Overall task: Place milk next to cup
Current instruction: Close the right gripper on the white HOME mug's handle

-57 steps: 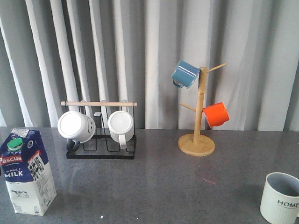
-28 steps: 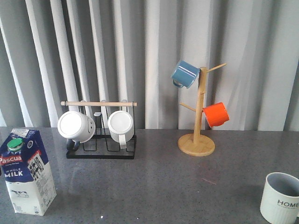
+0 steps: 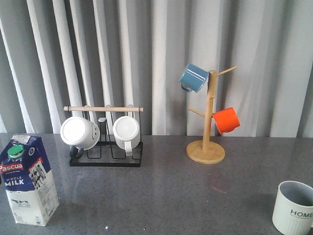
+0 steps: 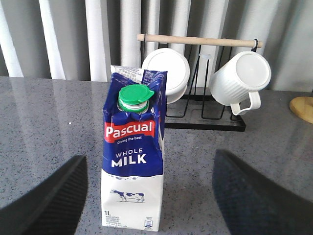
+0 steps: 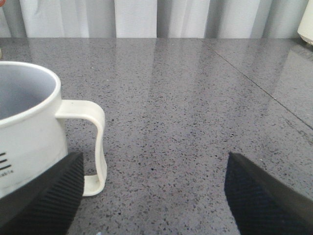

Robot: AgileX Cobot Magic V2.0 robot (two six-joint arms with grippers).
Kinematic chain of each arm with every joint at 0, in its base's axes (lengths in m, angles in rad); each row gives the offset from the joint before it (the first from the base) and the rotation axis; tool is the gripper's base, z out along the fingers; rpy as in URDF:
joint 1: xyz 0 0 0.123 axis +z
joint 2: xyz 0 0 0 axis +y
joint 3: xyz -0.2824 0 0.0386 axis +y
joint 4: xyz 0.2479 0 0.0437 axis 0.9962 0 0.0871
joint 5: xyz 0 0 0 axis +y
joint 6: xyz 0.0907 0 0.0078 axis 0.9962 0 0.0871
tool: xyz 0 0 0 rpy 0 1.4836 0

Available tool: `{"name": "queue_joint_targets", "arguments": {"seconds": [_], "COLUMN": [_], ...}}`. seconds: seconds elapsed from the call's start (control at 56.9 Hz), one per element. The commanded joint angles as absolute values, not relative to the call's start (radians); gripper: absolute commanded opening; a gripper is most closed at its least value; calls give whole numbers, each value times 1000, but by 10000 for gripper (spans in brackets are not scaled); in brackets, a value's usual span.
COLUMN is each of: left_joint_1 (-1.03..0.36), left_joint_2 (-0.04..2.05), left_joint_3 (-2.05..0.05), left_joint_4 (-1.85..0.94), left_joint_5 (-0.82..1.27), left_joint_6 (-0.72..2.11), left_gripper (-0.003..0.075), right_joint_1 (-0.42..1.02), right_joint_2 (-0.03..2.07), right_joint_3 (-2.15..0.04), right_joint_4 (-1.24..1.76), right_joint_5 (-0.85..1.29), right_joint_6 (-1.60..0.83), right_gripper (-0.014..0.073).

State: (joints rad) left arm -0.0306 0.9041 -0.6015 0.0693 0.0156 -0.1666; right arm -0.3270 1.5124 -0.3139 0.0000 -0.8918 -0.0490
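The milk (image 3: 28, 180), a tall blue-and-white carton with a green cap, stands upright at the front left of the grey table (image 3: 166, 191). In the left wrist view the milk (image 4: 133, 161) stands between and just beyond the two dark fingers of my left gripper (image 4: 149, 196), which is open and not touching it. The cup (image 3: 293, 208), a pale smooth mug with black "HOME" lettering, stands at the front right. In the right wrist view the cup (image 5: 29, 132) sits beside one finger of my open right gripper (image 5: 154, 196), its handle toward the gap. No gripper shows in the front view.
A black wire rack (image 3: 105, 147) with a wooden bar holds two white mugs at the back left. A wooden mug tree (image 3: 208, 132) with a blue mug (image 3: 193, 77) and an orange mug (image 3: 226, 120) stands at the back centre-right. Curtains hang behind the table.
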Motion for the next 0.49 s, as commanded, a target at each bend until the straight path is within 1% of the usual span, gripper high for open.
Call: {"name": "queue_joint_targets", "arguments": {"seconds": [0.0,0.158,0.474], "left_joint_1": [-36,-36,-36], "left_joint_2": [897,897,897], "left_joint_3": [-636,-636,-636], "left_joint_4": [64,64,64], "left_joint_5": [-65,-65,-65], "left_joint_6": [-168,-168,-168], "left_gripper": [520,520,520], "right_joint_1": [-334,-334,-334], "right_joint_2": [1511,1544,1610], "right_joint_3": [-340,-362,-412], "right_joint_4": [-21,-64,-54], "right_joint_5": [-991,-997,-1003], "right_joint_6": [-47,-32,-32], "right_gripper": [568,568,568]}}
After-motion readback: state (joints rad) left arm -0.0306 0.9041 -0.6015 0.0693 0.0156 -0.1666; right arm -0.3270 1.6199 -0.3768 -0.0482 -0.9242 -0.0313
